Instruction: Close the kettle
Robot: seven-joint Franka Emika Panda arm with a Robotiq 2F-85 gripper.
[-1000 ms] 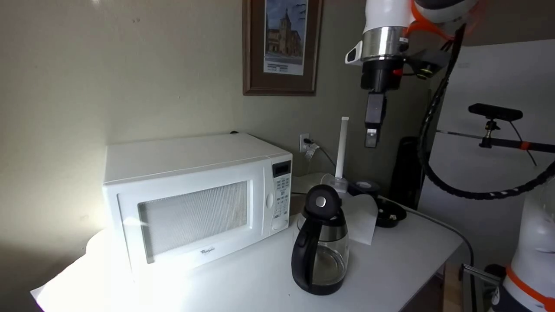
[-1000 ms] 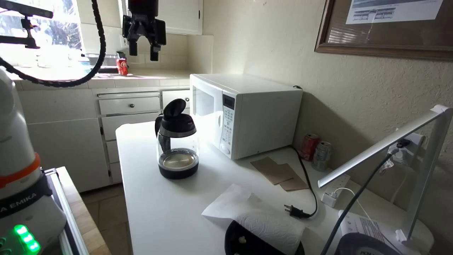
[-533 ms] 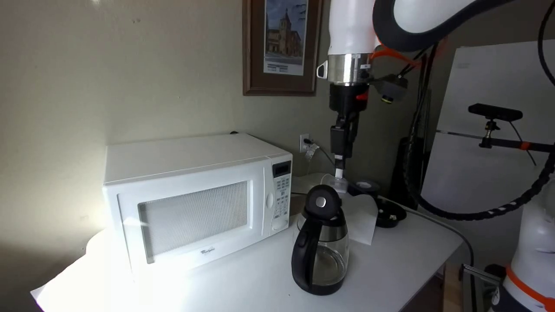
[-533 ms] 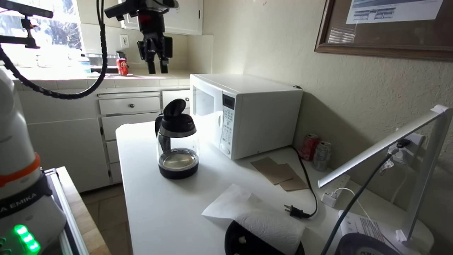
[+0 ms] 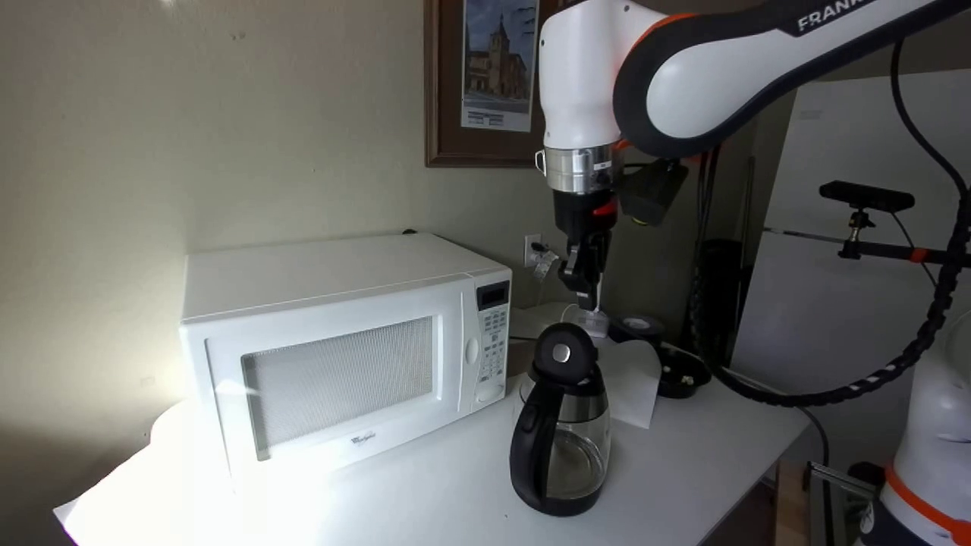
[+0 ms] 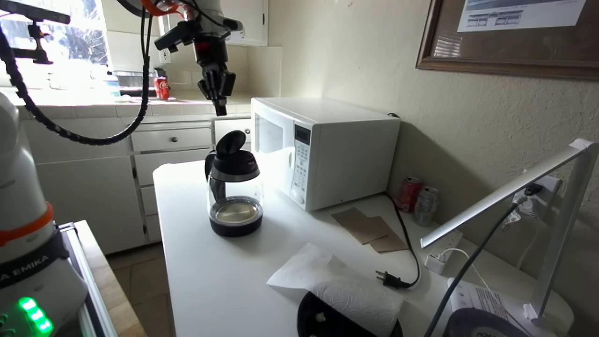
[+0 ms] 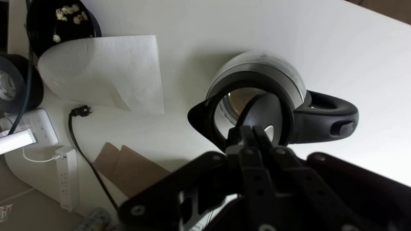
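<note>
The kettle [image 5: 584, 408] is a glass jug with a black collar and handle, upright on the white table beside the microwave. Its black lid [image 6: 231, 142] stands raised, leaning back toward the handle [image 7: 324, 123]. From above, in the wrist view, the lid [image 7: 263, 110] leaves part of the kettle's mouth uncovered. My gripper [image 6: 221, 112] points downward above the kettle, with a gap between its tips and the lid in both exterior views. Its two fingers are together with nothing held between them. In the wrist view the gripper [image 7: 251, 127] overlaps part of the lid.
The white microwave [image 5: 341, 371] stands close beside the kettle. A paper towel [image 7: 128, 77], a black bowl [image 7: 61, 22], brown paper pieces [image 7: 128, 166] and a plug [image 7: 82, 110] lie on the table. A desk lamp [image 6: 505, 192] rises near the wall.
My gripper has come down and across toward the kettle, and its fingers have gone from open to shut. The kettle and its raised lid have not moved.
</note>
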